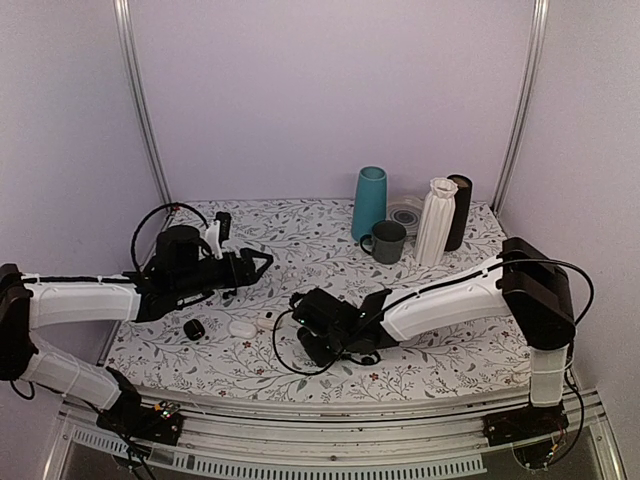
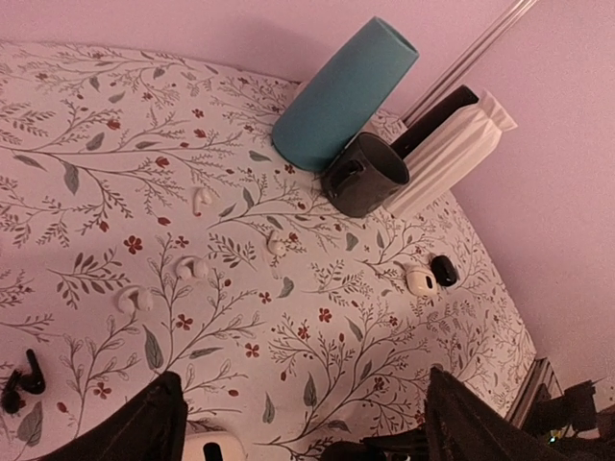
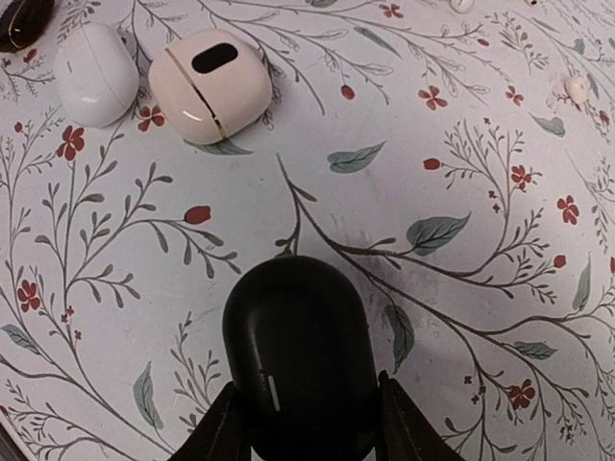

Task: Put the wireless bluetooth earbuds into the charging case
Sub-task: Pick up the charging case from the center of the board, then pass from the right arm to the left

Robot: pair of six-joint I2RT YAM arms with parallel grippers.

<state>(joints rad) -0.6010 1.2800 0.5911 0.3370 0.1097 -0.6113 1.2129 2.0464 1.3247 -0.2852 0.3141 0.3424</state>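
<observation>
The right tool [image 3: 307, 389] holds the black case [image 3: 293, 327] flat on the worktop [image 3: 317, 192], one finger against each long side. The case's long axis runs straight out along the tool's own reach, with the rounded end pointing away. Its lid looks shut, so by my reading it must be opened before anything goes in. Beyond it sit a white case [image 3: 94, 75] and a cream case [image 3: 211, 84], side by side and clear of the grip.

The left tool [image 2: 303, 379] hangs wide with nothing gripped. From its camera, one small glossy black bud [image 2: 443, 269] lies on the worktop well ahead and to the right of the tool's midline. It is just beside a white earbud [image 2: 418, 279] and off to one side of the dark mug [image 2: 365, 173]. I cannot place its partner with any certainty — a dark stemmed piece [image 2: 24, 379] low on the left may or may not be it. With the right tool taken up, the free left arm is probably the one to fetch the bud, reaching forward and to the right.
</observation>
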